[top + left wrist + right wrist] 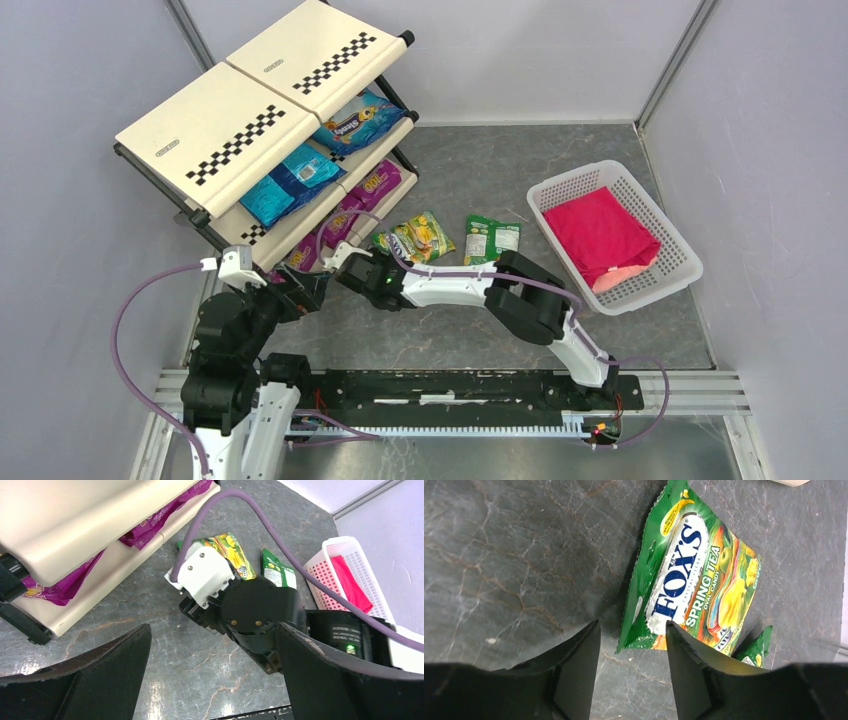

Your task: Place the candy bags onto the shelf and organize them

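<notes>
Top external view: the shelf (215, 135) is seen at the far-left of the grey marbled worktop (480, 165), w/ two blue candy bags (292, 185) laid on its middle tier and magenta candy bags (372, 186) tucked on the lowest tier. Two green-yellow candy bags (420, 237) are seen flat on the worktop just in front of the shelf, side by side, close but apart. The R claw (633, 627) is poised low over the one nearer the shelf, the Fox's Spring Tea bag (694, 575). Its jaws are held partly spread, the bag's lower corner is framed btwn them, and no pinch can be made out. A corner of the second green bag (756, 647) is glimpsed beside one finger. The L claw (212, 630) is spread wide above the worktop next to the shelf's lower end, w/ nothing caught btwn its fingers, and is pointed toward the R arm (260, 605). At far right a white lattice basket (680, 270) is set on the worktop, a pink-red folded cloth (600, 235) inside.
</notes>
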Action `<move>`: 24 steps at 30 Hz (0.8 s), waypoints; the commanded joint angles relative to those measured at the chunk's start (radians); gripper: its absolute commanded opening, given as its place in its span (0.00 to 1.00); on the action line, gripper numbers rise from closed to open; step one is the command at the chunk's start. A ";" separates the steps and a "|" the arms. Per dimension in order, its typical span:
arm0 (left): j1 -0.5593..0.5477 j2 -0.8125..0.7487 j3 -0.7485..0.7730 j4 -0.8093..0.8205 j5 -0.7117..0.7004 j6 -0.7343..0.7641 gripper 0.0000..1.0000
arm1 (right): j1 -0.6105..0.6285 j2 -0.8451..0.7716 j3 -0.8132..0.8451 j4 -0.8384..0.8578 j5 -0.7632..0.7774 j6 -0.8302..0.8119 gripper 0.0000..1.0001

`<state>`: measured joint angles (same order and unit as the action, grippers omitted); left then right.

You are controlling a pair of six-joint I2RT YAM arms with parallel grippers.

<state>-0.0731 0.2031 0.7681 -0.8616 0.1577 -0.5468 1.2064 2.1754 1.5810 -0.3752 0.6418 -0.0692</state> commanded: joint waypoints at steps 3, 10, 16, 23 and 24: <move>0.010 0.013 -0.004 0.017 -0.015 -0.021 1.00 | -0.001 0.075 0.081 -0.049 0.140 0.024 0.50; 0.009 0.011 -0.005 0.016 -0.011 -0.021 1.00 | -0.002 0.005 -0.013 -0.019 0.163 0.051 0.15; 0.008 0.016 -0.006 0.023 -0.009 -0.021 1.00 | -0.001 -0.244 -0.246 0.129 0.021 0.041 0.00; -0.010 0.039 0.003 0.049 0.035 -0.029 1.00 | -0.002 -0.544 -0.500 0.257 -0.280 0.067 0.00; -0.011 0.051 0.003 0.058 0.080 -0.035 1.00 | -0.001 -0.572 -0.525 0.273 -0.317 0.081 0.00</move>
<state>-0.0765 0.2173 0.7620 -0.8581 0.1635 -0.5468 1.2026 1.7237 1.1290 -0.2363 0.5217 -0.0250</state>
